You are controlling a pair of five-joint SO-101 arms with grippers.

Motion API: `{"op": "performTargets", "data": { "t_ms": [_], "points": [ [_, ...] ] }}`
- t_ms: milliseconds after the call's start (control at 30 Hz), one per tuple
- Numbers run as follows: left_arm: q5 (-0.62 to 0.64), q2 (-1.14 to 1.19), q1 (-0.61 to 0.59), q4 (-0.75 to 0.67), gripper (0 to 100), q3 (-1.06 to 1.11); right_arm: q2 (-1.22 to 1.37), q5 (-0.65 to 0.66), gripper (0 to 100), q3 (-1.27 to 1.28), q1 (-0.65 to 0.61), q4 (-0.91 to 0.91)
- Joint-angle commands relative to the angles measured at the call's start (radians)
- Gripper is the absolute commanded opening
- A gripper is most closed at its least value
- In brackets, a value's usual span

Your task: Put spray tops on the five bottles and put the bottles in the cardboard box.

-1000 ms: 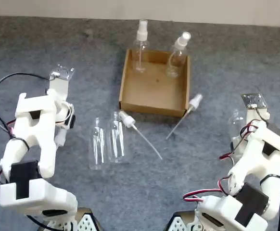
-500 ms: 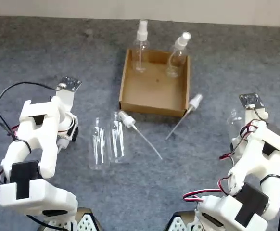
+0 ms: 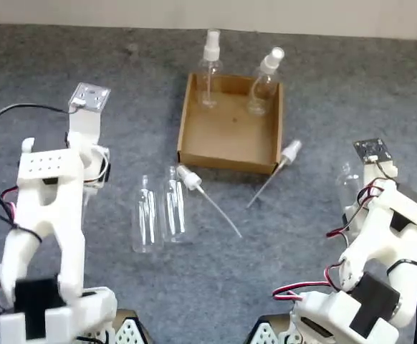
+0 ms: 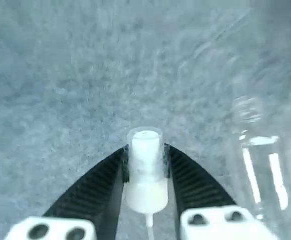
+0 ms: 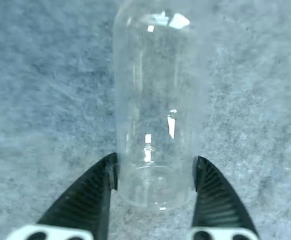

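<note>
Inside the left gripper (image 4: pixel 145 165), a white plastic spray top (image 4: pixel 146 172) sits pinched for fitting; right gripper (image 5: pixel 154 172) clasps a clear cylindrical plastic bottle (image 5: pixel 153 100), presumably steadying it.

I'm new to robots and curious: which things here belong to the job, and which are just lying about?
Job: brown cardboard box; two capped clear plastic bottles inside; two uncapped clear bottles lying; two loose white spray tops; white spray top in left end effector; clear bottle in right end effector.
Lying about: grey fuzzy table cover.
</note>
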Motion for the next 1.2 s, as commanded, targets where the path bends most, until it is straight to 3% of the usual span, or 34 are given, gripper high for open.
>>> {"op": "performTargets", "data": {
  "t_ms": [0, 100, 333, 700, 1033, 1167],
  "points": [
    [0.078, -0.116, 0.061, 0.009, 1, 0.019, 0.008, -0.043, 20.1, 0.028, -0.018, 0.004],
    [0.17, -0.159, 0.094, -0.054, 1, 0.065, 0.008, -0.041, 25.6, 0.028, -0.018, 0.004],
    [0.345, -0.229, 0.097, -0.292, 1, 0.2, 0.008, -0.048, 26.3, -0.054, -0.053, 0.097],
    [0.376, -0.275, 0.096, -0.434, 1, 0.361, 0.01, -0.055, 26.6, -0.282, -0.081, 0.289],
    [0.374, -0.275, 0.091, -0.445, 1, 0.386, 0.031, -0.358, 26.7, -0.542, -0.136, 0.285],
    [0.374, -0.275, 0.091, -0.445, 1, 0.387, 0.163, -0.399, 26.5, -0.638, -0.137, 0.285]
  ]
}}
